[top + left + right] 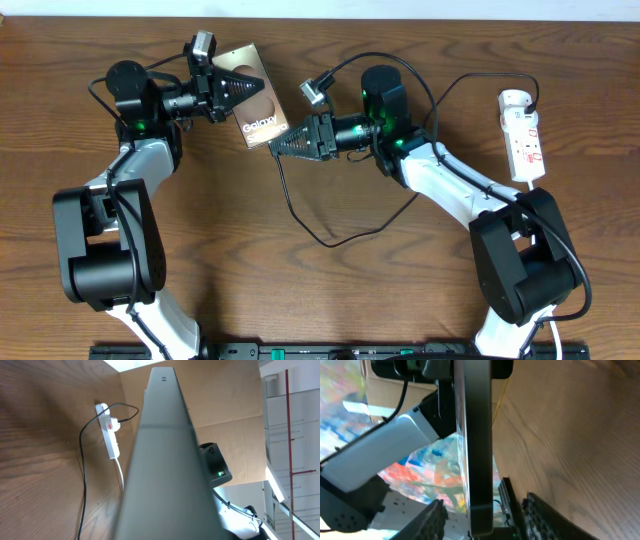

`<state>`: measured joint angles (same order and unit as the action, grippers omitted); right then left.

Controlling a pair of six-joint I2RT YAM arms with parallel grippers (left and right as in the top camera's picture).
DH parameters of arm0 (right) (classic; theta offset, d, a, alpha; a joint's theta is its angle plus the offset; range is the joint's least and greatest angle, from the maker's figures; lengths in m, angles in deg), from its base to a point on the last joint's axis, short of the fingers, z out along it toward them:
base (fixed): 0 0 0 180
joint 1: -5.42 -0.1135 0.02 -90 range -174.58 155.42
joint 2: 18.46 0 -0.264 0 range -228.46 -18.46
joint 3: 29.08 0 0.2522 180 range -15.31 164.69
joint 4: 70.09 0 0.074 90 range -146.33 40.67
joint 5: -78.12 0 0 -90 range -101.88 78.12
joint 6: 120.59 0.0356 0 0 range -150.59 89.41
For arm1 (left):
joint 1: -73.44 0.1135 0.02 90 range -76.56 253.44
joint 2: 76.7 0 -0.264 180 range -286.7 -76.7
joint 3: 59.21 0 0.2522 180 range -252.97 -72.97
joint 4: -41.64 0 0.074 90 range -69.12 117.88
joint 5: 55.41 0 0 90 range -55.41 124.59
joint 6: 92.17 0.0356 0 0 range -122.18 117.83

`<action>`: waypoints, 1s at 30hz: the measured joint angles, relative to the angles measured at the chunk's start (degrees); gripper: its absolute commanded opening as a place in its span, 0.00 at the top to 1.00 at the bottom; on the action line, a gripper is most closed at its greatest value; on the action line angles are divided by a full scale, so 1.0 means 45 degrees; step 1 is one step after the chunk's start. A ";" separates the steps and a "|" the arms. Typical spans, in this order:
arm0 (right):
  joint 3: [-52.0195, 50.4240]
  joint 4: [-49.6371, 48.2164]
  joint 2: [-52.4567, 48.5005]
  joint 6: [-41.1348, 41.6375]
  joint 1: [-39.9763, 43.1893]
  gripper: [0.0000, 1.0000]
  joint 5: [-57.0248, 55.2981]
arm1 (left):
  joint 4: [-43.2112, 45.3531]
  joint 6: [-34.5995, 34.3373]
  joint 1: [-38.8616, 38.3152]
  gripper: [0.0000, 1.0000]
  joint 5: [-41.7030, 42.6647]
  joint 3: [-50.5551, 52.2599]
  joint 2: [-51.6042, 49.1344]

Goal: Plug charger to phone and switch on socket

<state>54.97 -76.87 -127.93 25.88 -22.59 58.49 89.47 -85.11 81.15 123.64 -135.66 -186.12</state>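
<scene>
I am watching the left gripper (232, 88) pinching the phone (258, 122) across its faces. Its jaws are closing on the upper end and holding the phone tilted above the desk (400, 300), left of centre, with the bronze face and the white "Galaxy" lettering turning up toward the overhead camera. The right gripper (282, 145) is pointing at the phone's lower end and sitting right against that corner. In the right wrist view I am looking straight along the phone (476, 435) edge-on, and the fingers (436, 520) are standing apart on either side of it, so these jaws are spread and are not squeezing the phone. The charger (330, 245) is running as a thin black cable from under the right gripper's tip. It is looping down across the desk and curving back up toward the right arm. I cannot tell whether its small connector is sitting in the phone's port, because the gripper is covering that spot. The socket (526, 140) is lying flat at the far right of the desk, well apart from the phone, with its rounded end pointing away from the robot. In the left wrist view the phone (165, 470) is filling the middle as a grey bar, and beyond it the socket (111, 435) is showing red markings, with the black cable (83, 480) meeting it near the rounded end. I cannot read the switch positions.
</scene>
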 measured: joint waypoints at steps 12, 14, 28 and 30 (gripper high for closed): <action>0.0000 -0.0005 0.0000 0.0024 0.0000 0.01 -0.0121 | 0.0000 0.0000 0.0107 0.93 0.0146 0.0000 0.0000; 0.0000 -0.0005 0.0000 0.0024 0.0000 0.01 -0.0131 | 0.0000 0.0000 0.0223 0.93 0.0146 0.0000 0.0000; 0.0000 -0.0005 0.0000 -0.0068 0.1112 0.01 -0.0797 | 0.0000 -0.0005 0.1477 0.93 0.0146 0.0000 0.0000; 0.0000 0.0019 0.0000 -0.0092 0.1394 0.01 -0.0903 | 0.0000 -0.0005 0.1559 0.93 0.0146 0.0000 0.0000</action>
<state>54.97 -76.78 -127.93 25.46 -16.32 54.42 89.47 -85.13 88.17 124.30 -135.66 -186.12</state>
